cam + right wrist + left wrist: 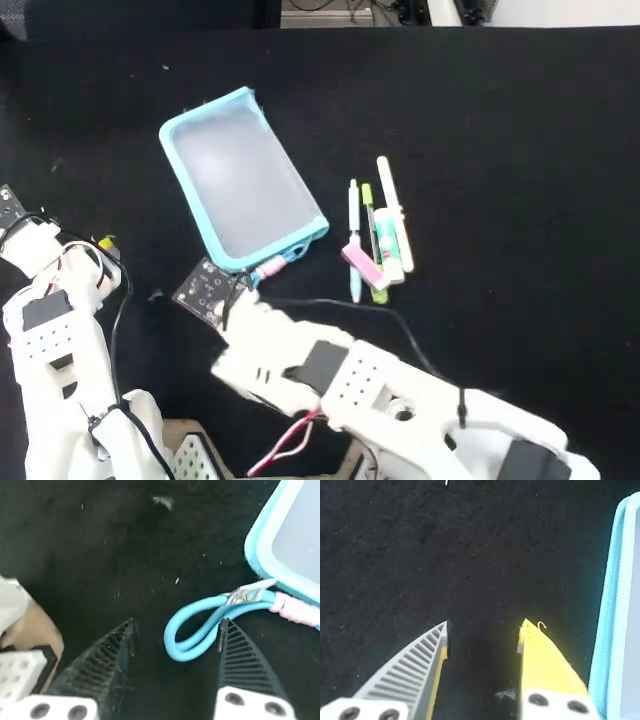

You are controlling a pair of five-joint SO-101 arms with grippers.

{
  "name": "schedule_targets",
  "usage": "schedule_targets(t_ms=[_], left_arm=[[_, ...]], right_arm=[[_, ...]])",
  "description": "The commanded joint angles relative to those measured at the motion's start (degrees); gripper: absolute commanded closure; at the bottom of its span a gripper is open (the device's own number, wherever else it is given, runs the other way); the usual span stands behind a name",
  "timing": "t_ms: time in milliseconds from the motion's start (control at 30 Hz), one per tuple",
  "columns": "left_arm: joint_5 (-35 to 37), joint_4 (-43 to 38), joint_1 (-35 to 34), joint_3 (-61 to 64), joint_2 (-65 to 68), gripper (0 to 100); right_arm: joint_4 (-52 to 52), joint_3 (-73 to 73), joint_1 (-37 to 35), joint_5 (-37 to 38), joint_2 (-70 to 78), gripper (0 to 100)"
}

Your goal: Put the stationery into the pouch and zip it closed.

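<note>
Lying aslant on the black table (520, 120), the blue-rimmed pouch (240, 180) has the stationery (375, 235) bunched just beside its zipper end. The right gripper (176, 625) sits at that end with jaws spread wide, gripping nothing. The left gripper (485, 625) is likewise wide apart over bare cloth, the pouch's edge beside its yellow finger. The blue zip loop (171, 639) lies between the right jaws, nearer one tip.

The rectangular pouch (238, 178) is frosted plastic edged in ribbed turquoise cloth, its turquoise cord loop (170, 634) smooth and glossy, the black table cover (500, 110) matt, lint-flecked cloth.
</note>
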Motion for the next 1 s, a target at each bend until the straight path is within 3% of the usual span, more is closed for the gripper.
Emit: schedule_targets(t_ms=[0,400,533,667,833,967], left_arm=[[0.4,-2.5,-0.6,-1.0,-0.4,77],[0.4,-2.9,-0.6,-0.9,-0.4,77],[0.3,-2.9,-0.8,-0.9,-0.4,77],[0.3,-2.9,-0.9,-1.0,-0.4,77],[0.3,-2.9,-0.9,-1.0,-0.4,77],[0.3,-2.9,-0.9,-0.9,-0.4,77]], right_arm=[[-5.0,-1.6,0.9,-1.0,2.6,74.4],[-13.2,-2.4,5.4,-0.8,15.5,74.7],[-7.1,-5.1,11.2,-0.8,15.5,76.6],[-1.0,-8.9,20.0,-0.7,15.5,99.1],[8.5,-14.6,28.9,4.0,15.5,98.5],[21.7,-21.7,33.2,13.4,15.1,98.8]])
